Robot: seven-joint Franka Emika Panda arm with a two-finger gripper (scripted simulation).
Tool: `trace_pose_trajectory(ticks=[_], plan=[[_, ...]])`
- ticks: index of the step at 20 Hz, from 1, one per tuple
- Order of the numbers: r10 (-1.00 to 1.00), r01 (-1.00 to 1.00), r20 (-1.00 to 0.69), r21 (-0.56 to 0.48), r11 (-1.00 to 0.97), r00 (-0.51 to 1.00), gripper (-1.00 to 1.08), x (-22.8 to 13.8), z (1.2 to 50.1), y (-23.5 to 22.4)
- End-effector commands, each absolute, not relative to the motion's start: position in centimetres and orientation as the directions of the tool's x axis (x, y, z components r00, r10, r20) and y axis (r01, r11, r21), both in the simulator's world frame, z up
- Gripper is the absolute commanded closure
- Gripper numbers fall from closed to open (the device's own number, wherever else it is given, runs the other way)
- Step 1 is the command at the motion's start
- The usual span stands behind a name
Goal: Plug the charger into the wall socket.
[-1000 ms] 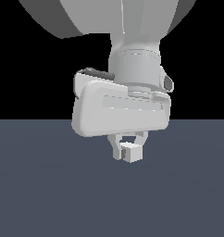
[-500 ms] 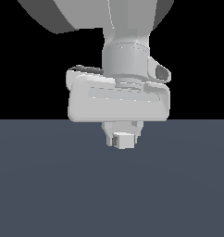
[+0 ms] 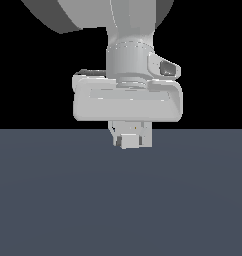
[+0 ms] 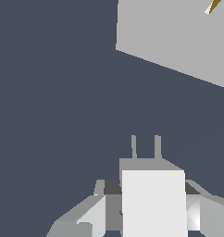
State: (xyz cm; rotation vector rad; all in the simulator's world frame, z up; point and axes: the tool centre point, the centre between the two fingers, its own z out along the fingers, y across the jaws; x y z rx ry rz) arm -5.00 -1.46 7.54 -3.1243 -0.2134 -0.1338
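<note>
So your gripper (image 3: 131,141) is pinching the charger (image 3: 128,142) right now, one finger (image 4: 86,217) pressed against each side of that little off-white block, and the whole thing hangs under the big pale hand of the arm (image 3: 128,102), lifted off the dark blue-grey surface (image 3: 118,200). In the wrist view you get the charger's white face (image 4: 153,203) front and centre, with its two thin grey prongs (image 4: 145,147) sticking straight out ahead, away from the camera. The wall socket (image 4: 178,37) is the flat light-grey plate further out in that same view, standing on the surface and sitting a bit skewed, so its lower edge runs at a slant. There's a yellowish mark (image 4: 213,6) up near the picture's edge on it. The prongs aren't touching the plate; there's a clear stretch of bare surface between them and it, and the socket sits off to one side of where the prongs point. In the exterior view the socket can partly be made out, behind the fingers and the charger.
</note>
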Motion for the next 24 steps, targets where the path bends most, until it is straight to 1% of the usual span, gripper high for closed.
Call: trace_pose_trajectory(ticks=[1,7,13,24], plan=[[0.073,0.073,0.086,-0.001,-0.997,0.994,1.08,-4.5,8.0,-1.4],[-0.062,-0.063,0.085,-0.001,-0.998,0.994,1.08,-3.5,9.0,-1.4],[-0.157,-0.158,0.084,0.000,-0.987,0.984,1.08,-2.8,9.6,-1.5],[-0.217,-0.218,0.082,0.000,-0.976,0.973,1.08,-2.4,10.0,-1.7]])
